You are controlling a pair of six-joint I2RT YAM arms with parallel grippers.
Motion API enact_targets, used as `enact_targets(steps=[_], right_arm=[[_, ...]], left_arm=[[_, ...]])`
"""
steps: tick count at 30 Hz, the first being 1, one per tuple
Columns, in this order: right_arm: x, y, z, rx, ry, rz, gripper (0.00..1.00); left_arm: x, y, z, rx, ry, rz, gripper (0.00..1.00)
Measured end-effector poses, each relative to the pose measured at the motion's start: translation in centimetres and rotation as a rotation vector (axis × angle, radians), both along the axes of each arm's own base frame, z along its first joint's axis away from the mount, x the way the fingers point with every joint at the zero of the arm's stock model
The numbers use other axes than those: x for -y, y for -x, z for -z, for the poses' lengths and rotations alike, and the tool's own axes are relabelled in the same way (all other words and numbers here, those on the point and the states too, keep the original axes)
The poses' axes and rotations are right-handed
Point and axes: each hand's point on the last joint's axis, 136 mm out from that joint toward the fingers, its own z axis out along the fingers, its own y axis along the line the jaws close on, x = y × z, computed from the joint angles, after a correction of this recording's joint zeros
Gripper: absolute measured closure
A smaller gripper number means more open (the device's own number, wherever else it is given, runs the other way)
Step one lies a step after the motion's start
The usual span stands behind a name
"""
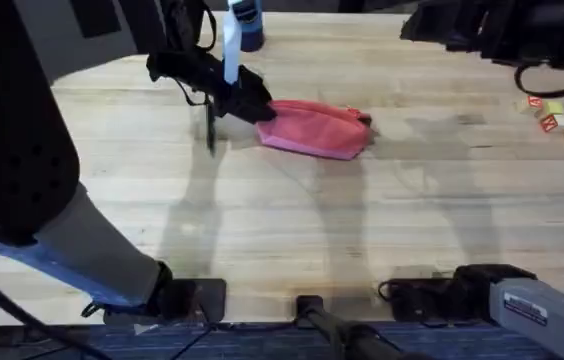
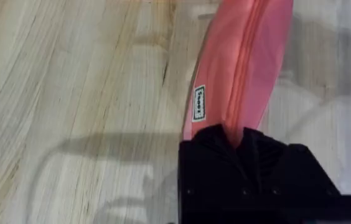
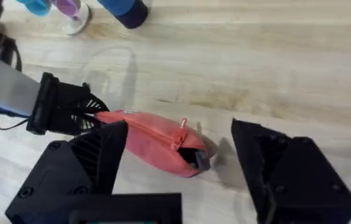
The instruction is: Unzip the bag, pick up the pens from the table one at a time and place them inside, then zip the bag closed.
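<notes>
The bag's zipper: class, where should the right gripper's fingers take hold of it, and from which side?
Grip the small zipper pull standing up near the bag's free end, coming from above. The left gripper pinches the opposite end, so that side is taken.

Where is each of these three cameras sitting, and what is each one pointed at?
Overhead: fixed above the arms' bases, looking down and forward over the table; both arms show, the left gripper at the bag.
Left wrist: on the left arm, looking down along the bag; its own black fingers clamp the bag's end.
Right wrist: on the right arm, above the bag; its own open fingers frame it.
All three share the bag.
</notes>
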Motion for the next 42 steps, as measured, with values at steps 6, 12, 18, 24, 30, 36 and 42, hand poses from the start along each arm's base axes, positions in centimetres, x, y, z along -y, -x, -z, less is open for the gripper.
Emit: enact_targets(steps=[6, 12, 18, 24, 30, 36, 42], right_arm=[[-0.1, -0.9, 2.2, -0.098, -0.054, 0.044, 0.005], [-0.2, -1.7, 4.5, -0.183, -0.078, 0.064, 0.005], [-1.6, -2.2, 7.1, -0.268, -0.083, 0.036, 0.005], [-3.1, -2.5, 9.6, -0.335, -0.074, 0.0, 0.005], [-4.2, -3.1, 11.5, -0.369, -0.067, -0.025, 0.005], [-5.3, -3.2, 13.7, -0.422, -0.057, -0.05, 0.005], [-6.3, -3.0, 15.5, -0.469, -0.047, -0.072, 0.005]], left_arm=[[0.0, 0.0, 0.0, 0.0, 0.0, 0.0, 0.958], [0.0, 0.0, 0.0, 0.001, 0.0, 0.0, 0.958], [0.0, 0.0, 0.0, 0.001, 0.0, 0.0, 0.958], [0.0, 0.0, 0.0, 0.001, 0.0, 0.0, 0.958], [0.0, 0.0, 0.0, 0.0, 0.0, 0.0, 0.958], [0.0, 0.0, 0.0, 0.001, 0.0, 0.0, 0.958], [0.0, 0.0, 0.0, 0.001, 0.0, 0.0, 0.958]])
